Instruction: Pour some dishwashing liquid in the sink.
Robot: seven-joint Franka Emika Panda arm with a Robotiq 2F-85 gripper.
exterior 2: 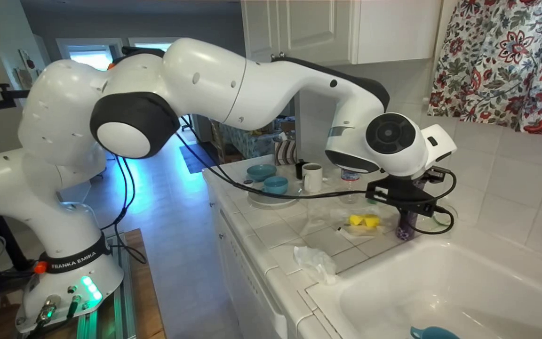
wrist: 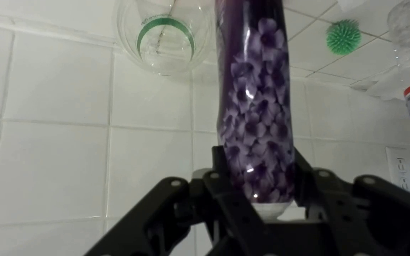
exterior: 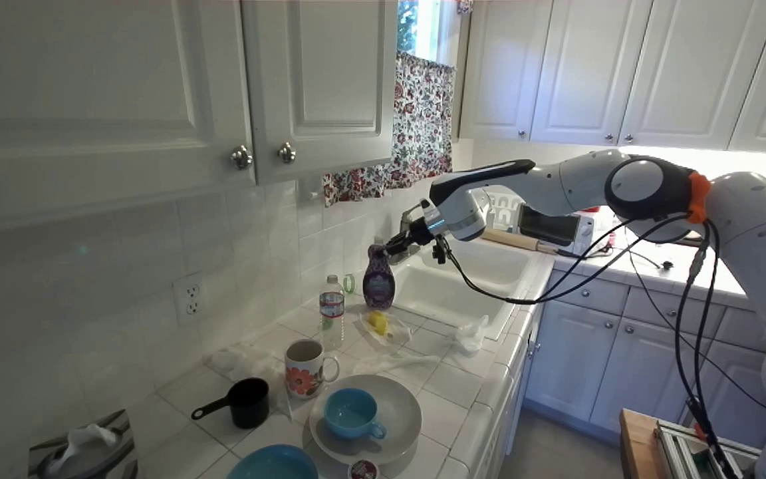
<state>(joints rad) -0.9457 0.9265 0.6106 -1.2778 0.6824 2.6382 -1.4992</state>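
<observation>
White panelled wall cabinets (exterior: pixel 104 100) with round metallic knobs (exterior: pixel 241 157) fill 10 o'clock in an exterior view; a matching cabinet row (exterior: pixel 622 73) hangs at 2 o'clock. Between 12 and 1 o'clock, a bright window (exterior: pixel 419 28) shows above a white fabric curtain (exterior: pixel 423 120) with red flowers, visible in both exterior views. Glossy white square wall tiles (exterior: pixel 256 246) occupy 9 o'clock; white panelled base cabinets (exterior: pixel 576 346) stand at 4 o'clock.

In an exterior view, bluish light (exterior 2: pixel 155 190) glows between 8 and 9 o'clock on the grey floor (exterior 2: pixel 181 245), with a rectangular blue mat (exterior 2: pixel 195 165) at 9 o'clock. White-framed windows (exterior 2: pixel 91 55) interrupt a dark grey wall (exterior 2: pixel 195 26) between 10 and 11 o'clock.
</observation>
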